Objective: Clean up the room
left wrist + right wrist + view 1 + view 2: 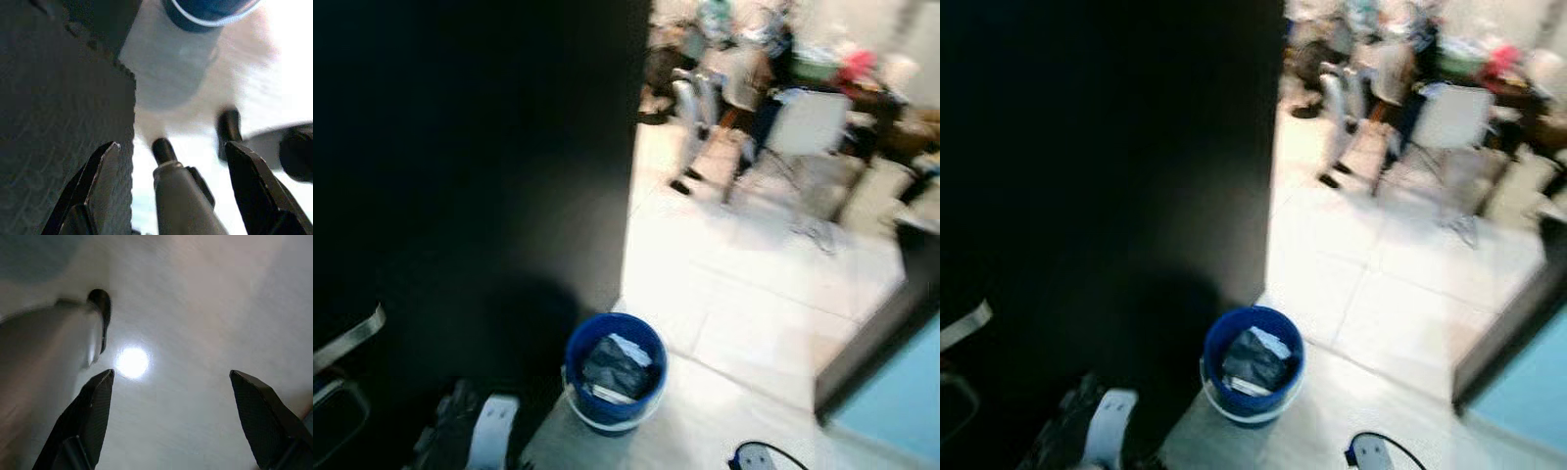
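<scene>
Left claw (171,152) seen spread, empty; right claw (171,382) spread, empty, above floor (744,294). One blue bucket (615,370) counted at dark wall (470,196) edge, holding dark crumpled stuff. Open tile beyond; chairs (803,127) far off.

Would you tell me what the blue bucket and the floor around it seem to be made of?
Blue bucket: probably plastic, judging by its even saturated colour and pale band near the base.
Floor: probably glazed tile, pale with thin joint lines, and glossy, since the right wrist view shows a bright light reflection.

A tiled floor (773,304) and cluttered chairs (808,122) are suggesting a lived-in home or workroom
</scene>
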